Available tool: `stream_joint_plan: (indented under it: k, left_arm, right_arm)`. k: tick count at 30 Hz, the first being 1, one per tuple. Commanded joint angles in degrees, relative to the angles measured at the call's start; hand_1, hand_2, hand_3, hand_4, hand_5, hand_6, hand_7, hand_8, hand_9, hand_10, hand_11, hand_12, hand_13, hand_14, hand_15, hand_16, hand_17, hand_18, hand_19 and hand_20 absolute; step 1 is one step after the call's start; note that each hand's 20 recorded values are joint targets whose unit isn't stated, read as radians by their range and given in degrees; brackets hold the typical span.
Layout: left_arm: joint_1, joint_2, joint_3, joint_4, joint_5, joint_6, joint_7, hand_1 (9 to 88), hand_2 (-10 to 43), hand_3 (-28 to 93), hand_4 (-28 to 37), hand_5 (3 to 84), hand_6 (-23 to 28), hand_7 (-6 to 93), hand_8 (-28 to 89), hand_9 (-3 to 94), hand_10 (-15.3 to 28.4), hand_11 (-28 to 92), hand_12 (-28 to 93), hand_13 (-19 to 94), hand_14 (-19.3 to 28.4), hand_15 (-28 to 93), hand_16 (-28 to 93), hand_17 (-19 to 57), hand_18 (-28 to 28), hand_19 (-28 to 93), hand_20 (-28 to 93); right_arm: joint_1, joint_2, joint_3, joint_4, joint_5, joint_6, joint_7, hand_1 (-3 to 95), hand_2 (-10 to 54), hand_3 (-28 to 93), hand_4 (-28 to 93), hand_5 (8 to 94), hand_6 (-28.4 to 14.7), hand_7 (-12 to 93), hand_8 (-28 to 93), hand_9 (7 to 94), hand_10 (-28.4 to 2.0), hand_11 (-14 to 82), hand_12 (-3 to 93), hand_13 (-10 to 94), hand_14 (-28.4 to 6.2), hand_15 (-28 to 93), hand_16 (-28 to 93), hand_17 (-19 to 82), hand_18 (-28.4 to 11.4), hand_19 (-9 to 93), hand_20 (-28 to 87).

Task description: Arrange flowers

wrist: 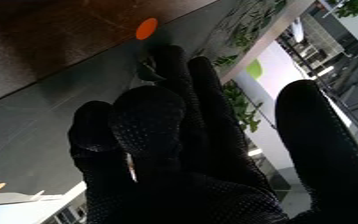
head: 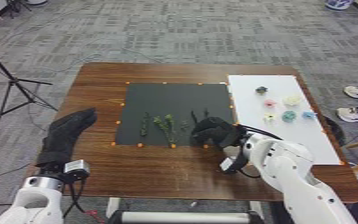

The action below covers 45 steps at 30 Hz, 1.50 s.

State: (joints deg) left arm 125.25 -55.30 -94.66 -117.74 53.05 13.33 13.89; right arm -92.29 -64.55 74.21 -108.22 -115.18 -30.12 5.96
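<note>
Fingers of right hand (head: pixel 213 132) loosely bent: some close side by side, one spread well apart, no clear pinch to be seen. Low over the near right part of dark mat (head: pixel 158 95). Leafy bit (wrist: pixel 147 72) just beside the fingertips in wrist view; contact, cannot tell. Green sprigs (head: pixel 169 127) flat on the mat, to the left of that hand. Flower heads (head: pixel 290 115) on white board (head: pixel 286 142), farther right. Left hand (head: pixel 71 131) at the table's left side, fingers straight and together.

Likely step: lifting a sprig. Come down slowly, level with the mat. Slide thumb and fingertips in from either side of the stem, low down, below the leaves. Close gently; probably thin, easily rolled or crushed. Avoid dragging the mat or brushing the neighbouring greens. Check for a firm hold before rising, then lift straight up. Apparently early in the job, with sprigs and flower heads laid out apart.
</note>
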Motion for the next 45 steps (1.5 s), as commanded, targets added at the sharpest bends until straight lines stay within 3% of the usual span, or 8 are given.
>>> stream_joint_plan:
  k: [1, 14, 18, 22, 24, 32, 37, 45]
  left_arm:
    - [0.7, -0.35, 0.07, -0.42, 0.0, -0.31, 0.32, 24.8, -3.7, 71, -17.2, 49.0, 3.3, 16.2, -7, 46.9, 12.9, 19, 15, 35, 15.5, 13, 3, 4.6, 9.2, 3, 15]
    - [0.0, -0.25, 0.42, -0.22, -0.05, -0.36, 0.04, 24.7, -3.7, 71, -17.1, 49.1, 3.2, 16.2, -7, 46.9, 12.9, 19, 15, 35, 15.4, 13, 3, 4.6, 9.3, 3, 15]
    - [-0.3, -0.33, 0.65, -0.11, -0.01, -0.26, 0.14, 24.8, -3.7, 71, -17.2, 49.0, 3.2, 16.2, -7, 46.9, 12.8, 19, 15, 35, 15.4, 13, 3, 4.6, 9.3, 3, 15]
    - [-0.5, -0.3, 0.98, 0.0, -0.1, -0.43, 0.26, 24.7, -3.8, 71, -17.1, 49.1, 3.2, 16.2, -7, 46.9, 12.9, 19, 15, 35, 15.4, 13, 3, 4.6, 9.3, 3, 15]
    - [-0.4, -0.16, 0.9, 0.02, 0.04, -0.54, 0.2, 24.7, -3.8, 71, -17.1, 49.1, 3.3, 16.2, -7, 47.0, 12.9, 19, 15, 35, 15.5, 13, 3, 4.6, 9.3, 3, 15]
    - [-0.2, -0.06, 0.79, -0.04, -0.2, -0.62, 0.47, 24.8, -3.8, 71, -17.2, 49.0, 3.3, 16.1, -7, 47.0, 12.9, 19, 14, 35, 15.6, 13, 3, 4.6, 9.3, 3, 15]
    - [-0.8, 0.15, 0.87, 0.09, -0.2, -0.86, 0.41, 24.7, -3.9, 71, -17.1, 49.0, 3.3, 16.1, -7, 47.0, 12.9, 19, 14, 35, 15.5, 13, 3, 4.6, 9.3, 3, 15]
    - [-0.8, 0.01, 1.1, 0.19, -0.2, -0.86, 0.44, 24.7, -3.8, 71, -17.1, 49.1, 3.2, 16.3, -7, 47.0, 12.9, 19, 15, 35, 15.5, 13, 3, 4.6, 9.3, 3, 15]
  right_arm:
    - [-0.7, -0.6, 0.6, -0.4, 5.6, -3.1, 2.3, 15.5, 14.4, 74, -9, 46.1, -7.6, 24, -6, 61.7, -15.1, 8.4, 9.0, 78, -12.6, 72, 32, 38, -28.4, 89, 58]
    - [4.5, -0.1, 7.1, -7.8, 17.1, -1.8, 2.4, 20.0, 8.0, 70, -10, 49.8, -6.6, 25, -6, 63.9, -16.3, 9.3, 11.3, 76, -12.9, 70, 32, 36, -28.4, 88, 58]
    - [5.7, 5.2, 7.1, -8.3, 0.9, 11.8, -5.9, 25.3, 1.6, 69, -11, 51.4, -5.3, 28, -8, 66.7, -15.8, 12.0, 13.4, 68, -14.4, 61, 29, 30, -27.1, 76, 54]
    - [6.2, 13.7, 5.3, -3.3, -16.8, 32.1, -12.8, 28.6, -8.3, 72, -15, 50.5, -2.2, 34, -11, 66.4, -13.0, 13.7, 14.8, 62, -13.4, 47, 27, 23, -23.7, 64, 49]
    - [6.4, 17.1, 5.3, -0.4, -21.4, 36.8, -13.9, 28.5, -9.4, 72, -17, 50.0, -1.5, 35, -12, 66.2, -11.9, 15.2, 15.9, 61, -12.8, 46, 28, 23, -23.2, 62, 49]
    - [9.9, 25.2, 2.2, 9.7, -28.3, 38.7, -16.3, 26.4, -9.5, 70, -22, 49.7, -1.2, 35, -12, 68.7, -11.9, 27.0, 22.0, 63, -13.1, 63, 33, 26, -24.4, 72, 56]
    - [10.2, 27.0, 1.6, 13.0, -31.3, 32.9, -18.2, 24.6, -9.5, 74, -24, 50.4, -1.3, 35, -12, 69.2, -12.2, 37.0, 27.0, 64, -13.2, 73, 38, 28, -25.1, 76, 59]
    - [10.6, 25.7, 0.6, 17.7, -34.4, 29.6, -20.3, 23.5, -9.5, 74, -25, 50.5, -1.4, 36, -13, 69.3, -12.4, 39.9, 28.7, 65, -13.3, 74, 39, 29, -25.5, 77, 60]
